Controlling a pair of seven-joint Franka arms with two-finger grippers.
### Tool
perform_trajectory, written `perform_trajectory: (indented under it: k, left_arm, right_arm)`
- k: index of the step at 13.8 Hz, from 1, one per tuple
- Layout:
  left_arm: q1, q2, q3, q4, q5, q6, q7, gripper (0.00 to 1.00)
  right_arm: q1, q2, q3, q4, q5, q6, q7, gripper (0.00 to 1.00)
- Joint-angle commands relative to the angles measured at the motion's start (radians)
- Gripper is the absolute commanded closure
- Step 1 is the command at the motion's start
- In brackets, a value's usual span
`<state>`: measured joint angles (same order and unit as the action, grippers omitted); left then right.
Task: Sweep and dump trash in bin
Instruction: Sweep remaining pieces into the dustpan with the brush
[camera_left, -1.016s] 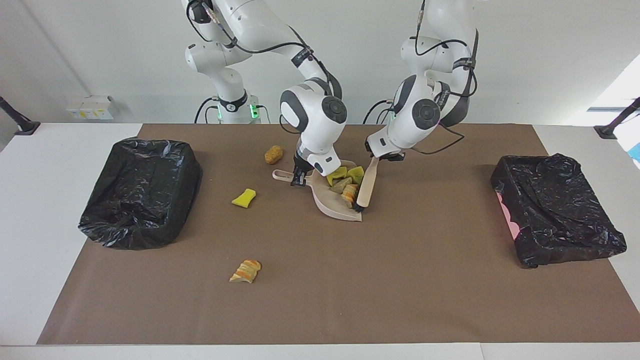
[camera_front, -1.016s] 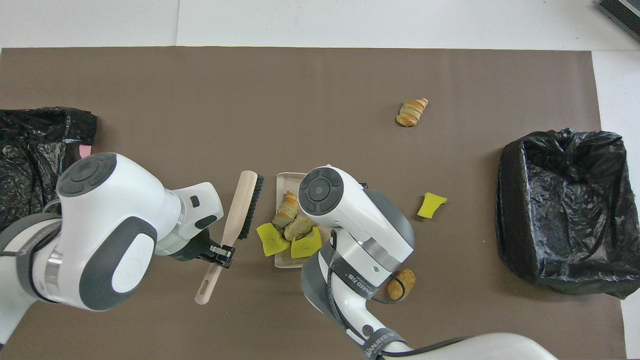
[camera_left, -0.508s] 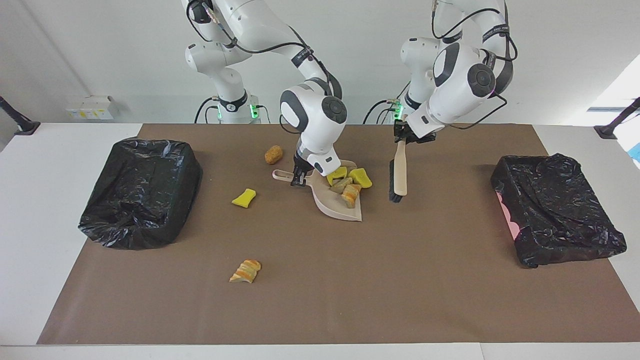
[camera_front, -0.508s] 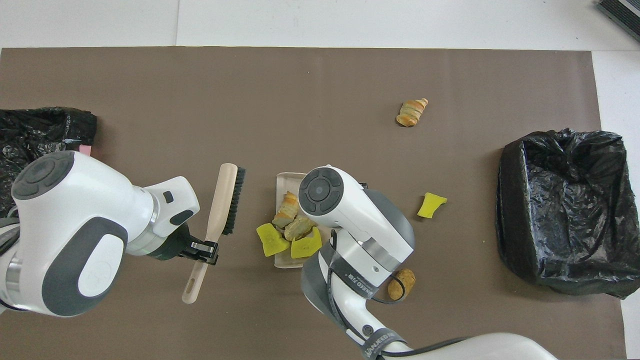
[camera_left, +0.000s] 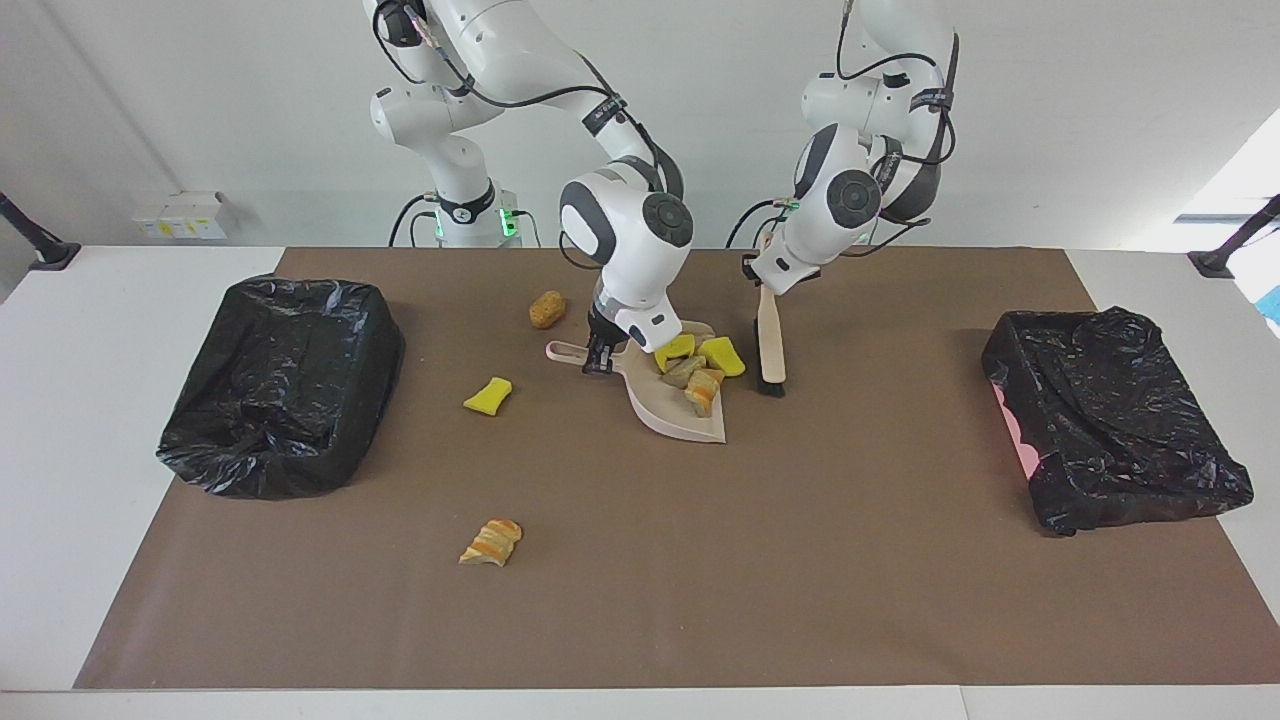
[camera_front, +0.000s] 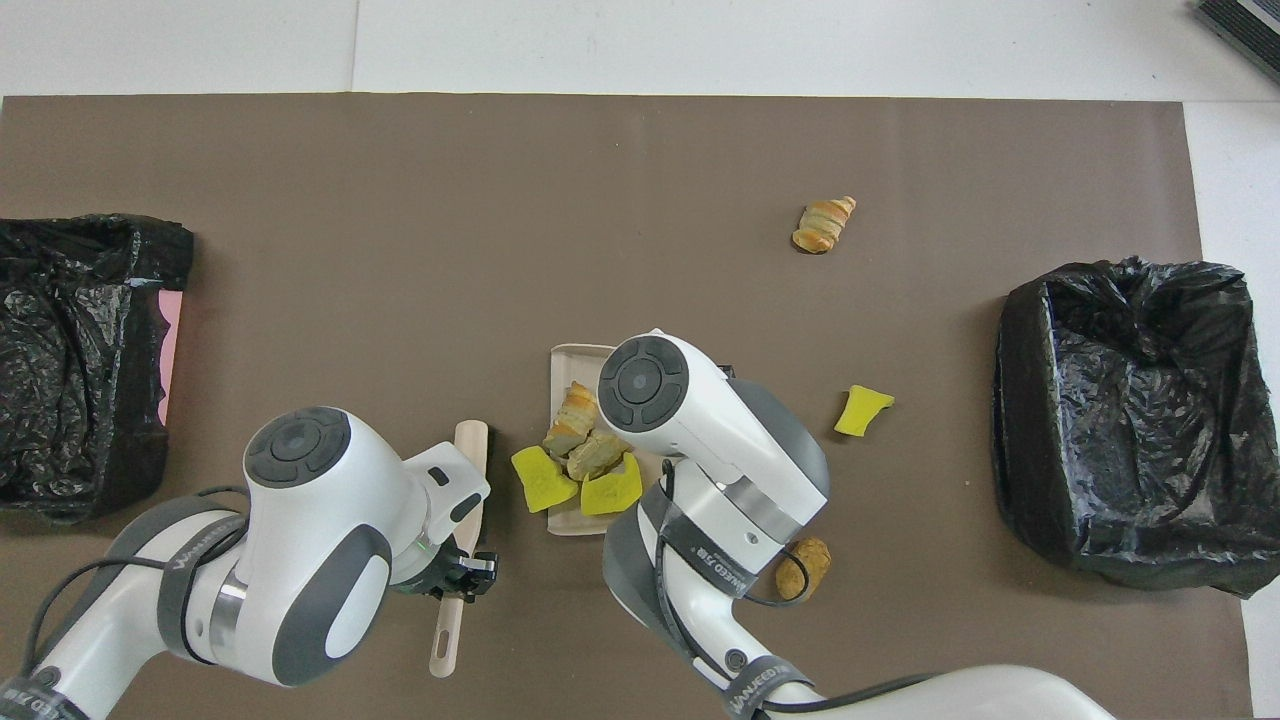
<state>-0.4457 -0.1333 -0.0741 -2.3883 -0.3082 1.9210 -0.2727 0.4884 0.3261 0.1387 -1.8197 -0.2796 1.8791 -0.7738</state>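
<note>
Sweeping is under way, by my read, with dumping to come. Reading clock positions from the dustpan (camera_left: 670, 415) in the facing view: a bin (camera_left: 285, 385) lined in black sits out at nine. Loose trash lies at nine too, a yellow chunk (camera_left: 488, 396), with a striped chunk (camera_left: 492, 543) at seven and a brown chunk (camera_left: 546, 309) at ten. The right gripper (camera_left: 597, 358) is clamped on the pan's handle, and four chunks are piled in the pan (camera_left: 697, 368). At three the brush (camera_left: 769, 340) hangs bristles-down in the left gripper (camera_left: 768, 285), which is closed on its handle. The second bin (camera_left: 1110, 430) sits far out at three. The next move likely brings the brush back to the pan's chunks. Brown paper (camera_left: 640, 600) covers a white table, with a white wall at twelve.
</note>
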Motion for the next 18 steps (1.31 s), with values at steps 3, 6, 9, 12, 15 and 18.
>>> perform_trajectory:
  k: [3, 6, 9, 12, 15, 18]
  left_arm:
    - [-0.092, 0.009, 0.014, -0.029, -0.065, 0.160, 0.015, 1.00]
    - [-0.128, 0.018, 0.013, -0.014, -0.107, 0.182, 0.082, 1.00]
    - [-0.139, 0.030, 0.014, 0.007, -0.114, 0.184, 0.098, 1.00]
    - [-0.122, 0.023, 0.022, 0.046, -0.117, 0.088, 0.063, 1.00]
    - [-0.103, 0.020, 0.023, 0.093, -0.098, -0.060, -0.038, 1.00]
    - [-0.103, 0.006, 0.025, 0.110, -0.057, -0.077, -0.107, 1.00]
  right_arm:
    - [-0.014, -0.004, 0.013, -0.017, 0.016, 0.026, 0.016, 1.00]
    - [-0.016, -0.004, 0.013, -0.017, 0.016, 0.026, 0.008, 1.00]
    - [-0.014, -0.002, 0.013, -0.012, 0.019, 0.026, 0.002, 1.00]
    - [-0.014, -0.005, 0.013, -0.018, 0.020, 0.026, -0.028, 1.00]
    - [-0.010, -0.015, 0.013, -0.044, 0.062, 0.050, -0.058, 1.00]
    - [-0.005, -0.019, 0.013, -0.053, 0.062, 0.072, -0.105, 1.00]
